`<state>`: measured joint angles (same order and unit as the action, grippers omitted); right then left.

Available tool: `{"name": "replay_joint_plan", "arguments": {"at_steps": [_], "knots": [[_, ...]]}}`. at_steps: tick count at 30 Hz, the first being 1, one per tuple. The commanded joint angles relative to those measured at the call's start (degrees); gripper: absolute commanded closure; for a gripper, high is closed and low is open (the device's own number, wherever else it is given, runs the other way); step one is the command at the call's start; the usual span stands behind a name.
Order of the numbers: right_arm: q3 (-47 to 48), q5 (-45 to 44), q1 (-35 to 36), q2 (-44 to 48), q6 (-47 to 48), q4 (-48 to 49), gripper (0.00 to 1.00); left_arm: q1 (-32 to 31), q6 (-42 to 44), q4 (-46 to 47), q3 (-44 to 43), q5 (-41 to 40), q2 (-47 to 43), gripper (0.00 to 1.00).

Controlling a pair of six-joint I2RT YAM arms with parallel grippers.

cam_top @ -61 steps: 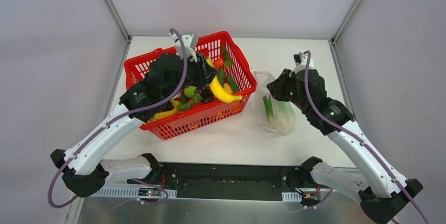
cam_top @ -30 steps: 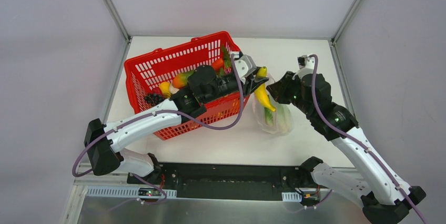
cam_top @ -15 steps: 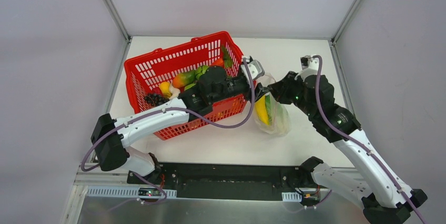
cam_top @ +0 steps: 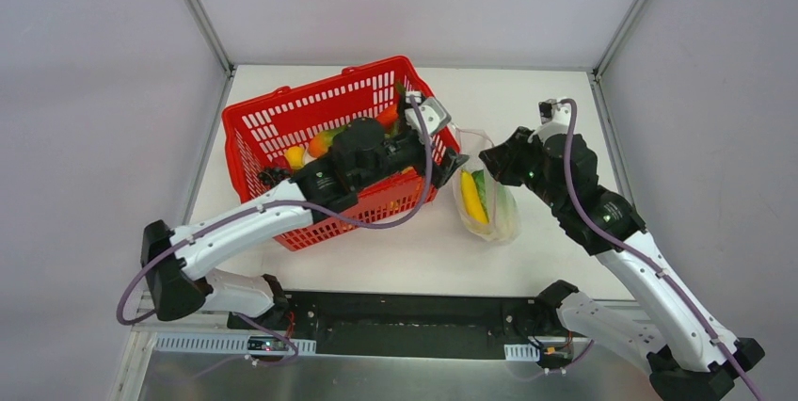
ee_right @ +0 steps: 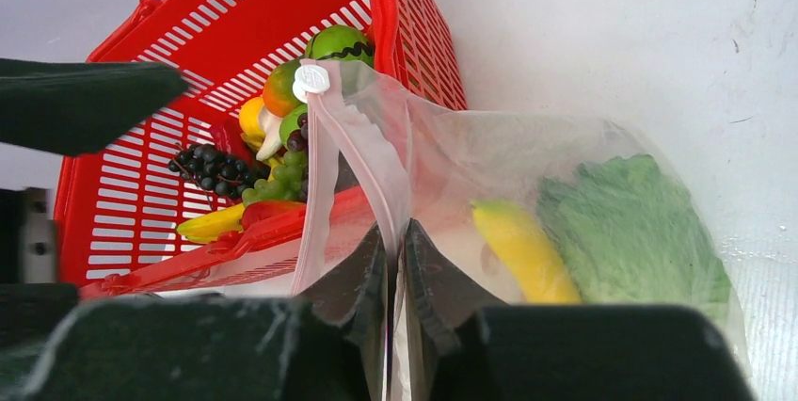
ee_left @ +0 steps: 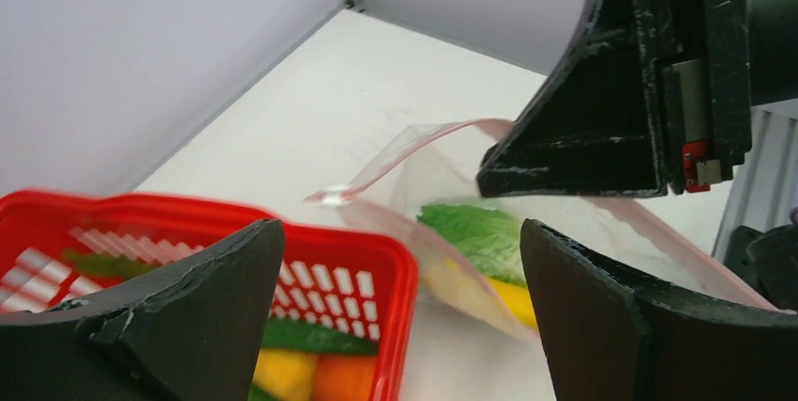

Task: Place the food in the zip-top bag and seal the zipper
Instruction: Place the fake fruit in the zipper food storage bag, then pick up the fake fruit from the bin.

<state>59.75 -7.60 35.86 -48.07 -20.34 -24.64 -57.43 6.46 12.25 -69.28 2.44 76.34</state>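
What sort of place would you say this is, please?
Probably a robotics lab test cell, not a kitchen: a white table walled by grey panels, robot arms bolted at its edge, toy food in a red basket.

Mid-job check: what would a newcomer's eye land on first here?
The red mesh plastic basket heaped with toy fruit, left of centre. Beside it, the clear crinkly zip-top bag holds a yellow banana and leafy green cabbage; the right gripper pinches its pink-edged mouth, while the left gripper hangs open over the basket's right corner.
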Motion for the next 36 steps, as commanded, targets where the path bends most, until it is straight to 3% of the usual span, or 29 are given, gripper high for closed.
{"name": "replay_joint_plan", "arguments": {"at_steps": [1, 4, 11, 17, 21, 30, 36], "knots": [[0.3, -0.8, -0.2, -0.4, 0.3, 3.0, 0.87, 0.1, -1.0, -9.7, -1.4, -13.1, -8.0, 0.01], [0.4, -0.8, -0.2, -0.8, 0.6, 3.1, 0.87, 3.3, -5.8, -17.7, -1.2, -20.8, -11.0, 0.01], [0.8, -0.5, -0.2, -1.4, 1.2, 3.0, 0.87, 16.6, -34.8, -45.5, -2.6, -37.4, -15.4, 0.02], [0.9, 0.1, -0.1, -2.1, 1.1, 3.3, 0.86, 18.4, -49.9, -59.3, -1.8, -48.1, -15.0, 0.02], [1.0, 0.5, -0.2, -2.1, 1.0, 3.6, 0.86, 19.4, -58.0, -65.4, -1.9, -50.2, -12.7, 0.01], [0.7, 0.2, -0.2, -2.0, 1.1, 3.5, 0.86, 22.2, -75.5, -91.4, -15.4, -50.6, 3.7, 0.01], [0.4, -0.5, -0.2, -2.0, 1.3, 3.4, 0.85, 25.4, -82.4, -91.2, -12.8, -45.5, 4.5, 0.01]]}}
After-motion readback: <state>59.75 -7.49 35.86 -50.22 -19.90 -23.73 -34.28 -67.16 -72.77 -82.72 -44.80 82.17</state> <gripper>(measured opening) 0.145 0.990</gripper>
